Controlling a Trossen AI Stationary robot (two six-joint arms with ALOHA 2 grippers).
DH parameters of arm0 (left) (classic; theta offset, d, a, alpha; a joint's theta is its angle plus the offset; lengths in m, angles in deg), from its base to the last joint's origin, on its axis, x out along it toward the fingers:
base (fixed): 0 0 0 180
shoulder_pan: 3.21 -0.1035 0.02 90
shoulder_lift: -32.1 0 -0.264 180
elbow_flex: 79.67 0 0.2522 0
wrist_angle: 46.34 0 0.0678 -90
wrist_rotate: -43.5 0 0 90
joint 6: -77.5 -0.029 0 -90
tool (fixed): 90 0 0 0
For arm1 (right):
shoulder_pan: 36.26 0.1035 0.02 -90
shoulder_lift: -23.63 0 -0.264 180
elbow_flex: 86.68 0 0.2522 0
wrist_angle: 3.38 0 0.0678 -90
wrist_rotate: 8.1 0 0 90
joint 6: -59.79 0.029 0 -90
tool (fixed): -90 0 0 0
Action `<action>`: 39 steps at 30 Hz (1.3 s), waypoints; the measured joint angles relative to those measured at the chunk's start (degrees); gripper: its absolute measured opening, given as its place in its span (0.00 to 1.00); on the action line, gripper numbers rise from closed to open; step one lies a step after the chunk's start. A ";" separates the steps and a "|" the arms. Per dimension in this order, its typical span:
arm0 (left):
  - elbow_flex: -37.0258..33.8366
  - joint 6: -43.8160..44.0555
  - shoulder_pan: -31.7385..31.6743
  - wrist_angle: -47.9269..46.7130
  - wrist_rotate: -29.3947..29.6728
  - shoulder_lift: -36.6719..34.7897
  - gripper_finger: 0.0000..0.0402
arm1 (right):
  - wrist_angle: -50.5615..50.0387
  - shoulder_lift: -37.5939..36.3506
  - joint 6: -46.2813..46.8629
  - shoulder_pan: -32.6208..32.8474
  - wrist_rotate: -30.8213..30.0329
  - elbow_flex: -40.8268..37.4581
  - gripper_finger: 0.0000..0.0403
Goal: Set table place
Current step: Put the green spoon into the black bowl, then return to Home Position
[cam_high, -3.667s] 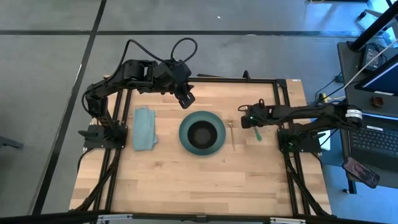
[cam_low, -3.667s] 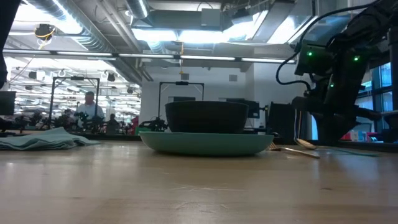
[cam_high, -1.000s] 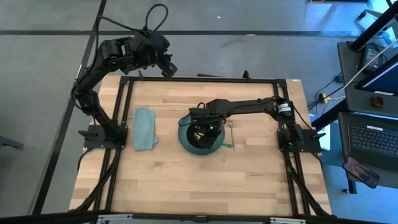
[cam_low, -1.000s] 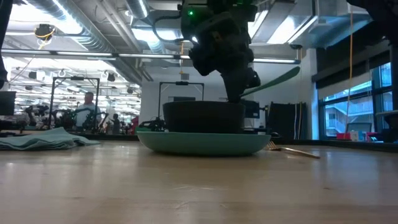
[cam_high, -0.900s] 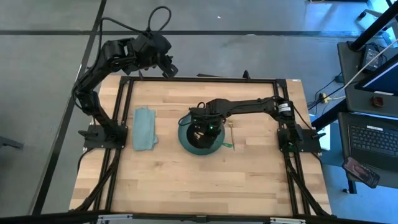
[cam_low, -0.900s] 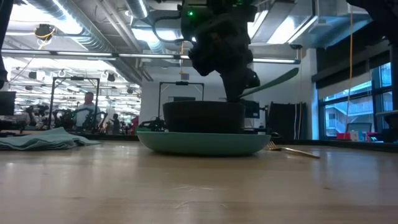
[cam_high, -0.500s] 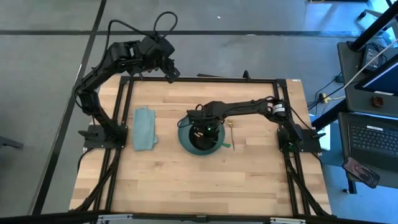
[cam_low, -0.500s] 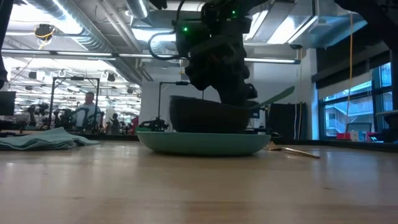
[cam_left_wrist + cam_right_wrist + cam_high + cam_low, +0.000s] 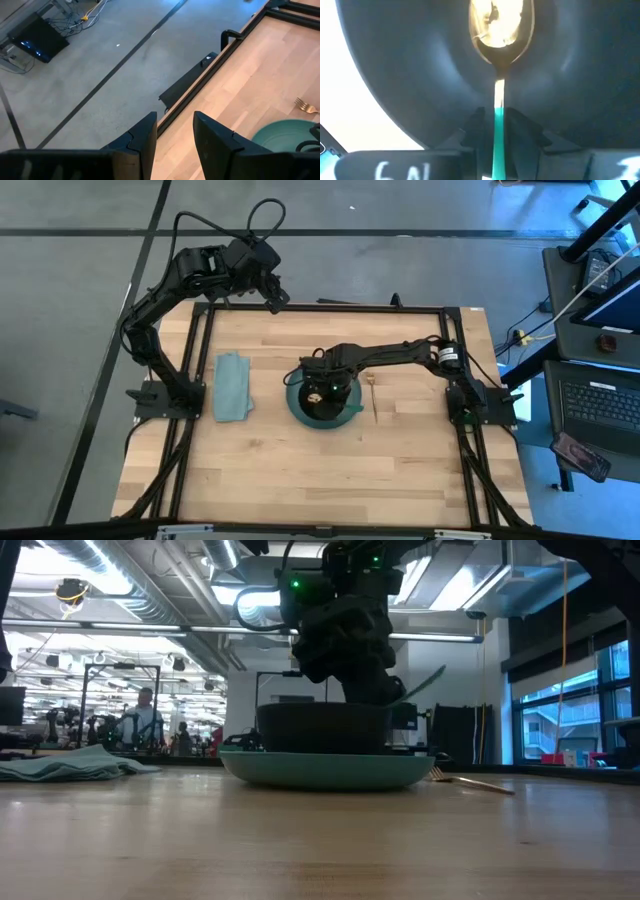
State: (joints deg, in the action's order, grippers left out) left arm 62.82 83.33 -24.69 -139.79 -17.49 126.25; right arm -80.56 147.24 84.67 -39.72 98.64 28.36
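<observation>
The teal plate [image 9: 300,412] lies mid-table with the black bowl [image 9: 320,730] on it. My right gripper [image 9: 322,387] reaches down into the bowl and is opening on the spoon. The spoon's gold bowl [image 9: 502,25] is inside the black bowl, and its teal handle [image 9: 425,683] slants up over the rim. The gold fork [image 9: 372,395] lies flat on the table right of the plate. The folded teal napkin [image 9: 233,385] lies flat at the left. My left gripper [image 9: 275,295] is open and empty, raised above the table's far edge. My right gripper has the spoon's teal handle [image 9: 498,131] between its two fingers, close to where it meets the gold neck. The fingers come from above, slanting down into the black bowl, and lie along the handle. The spoon's gold end is low inside the bowl and the handle tilts upward.
The black rail frame [image 9: 200,80] runs along the table's far edge below my left gripper. Bare wood [image 9: 320,480] lies between the plate and the near edge. A person [image 9: 143,720] stands far off in the room behind.
My right gripper has moved across into the black bowl with the spoon, and the handle now stands steeper. The bowl tipped for a moment and sits level on the plate again. My left gripper has shifted toward the table's far left corner.
</observation>
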 joint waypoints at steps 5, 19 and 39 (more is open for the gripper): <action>0.00 0.00 0.00 0.00 0.00 0.00 0.30 | -0.06 0.00 0.01 -0.32 0.02 0.11 0.22; 1.61 -0.44 0.02 -1.95 0.50 -1.06 0.30 | -10.78 0.09 -4.48 -4.29 -0.13 26.05 0.22; 2.47 -3.58 0.00 -10.38 0.85 -29.71 0.30 | -23.96 -38.78 0.20 -3.28 -9.51 24.85 0.22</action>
State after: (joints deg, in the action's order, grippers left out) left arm 65.29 79.75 -24.69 -150.17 -16.64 96.54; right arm -104.53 108.47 84.86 -43.00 89.12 53.21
